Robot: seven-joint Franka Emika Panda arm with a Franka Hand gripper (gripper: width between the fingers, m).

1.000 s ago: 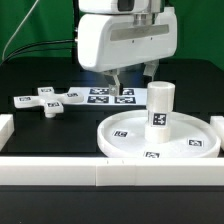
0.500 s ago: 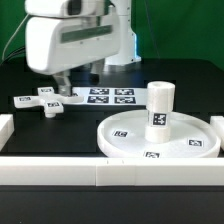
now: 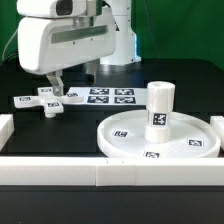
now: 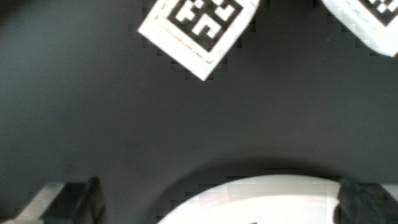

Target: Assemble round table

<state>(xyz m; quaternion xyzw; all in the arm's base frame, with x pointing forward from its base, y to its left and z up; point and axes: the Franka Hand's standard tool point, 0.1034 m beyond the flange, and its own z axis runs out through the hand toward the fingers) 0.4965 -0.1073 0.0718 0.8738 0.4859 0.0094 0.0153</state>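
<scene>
While hovering low over the cross-shaped piece [image 3: 45,103], gripper [image 3: 56,90]: fingers [image 4: 71,200] spread wide, grasping nothing, a white rounded end [image 4: 267,196], likely of that piece, between them. Cross-shaped piece: flat on the table [image 3: 30,62], exterior view's left, just beside the marker board [image 3: 108,96], unattached. Cylinder [image 3: 160,108]: upright at the centre of the round disc [image 3: 112,142], apparently seated. Left, by judgement: lifting the cross-shaped piece, mounting it on the cylinder.

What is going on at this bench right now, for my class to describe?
One robot arm is partway through building a round table. Its gripper hangs open above the cross-shaped piece at the exterior view's left, holding nothing. The short cylinder stands upright in the middle of the round disc. The cross lies apart from them on the table.
</scene>
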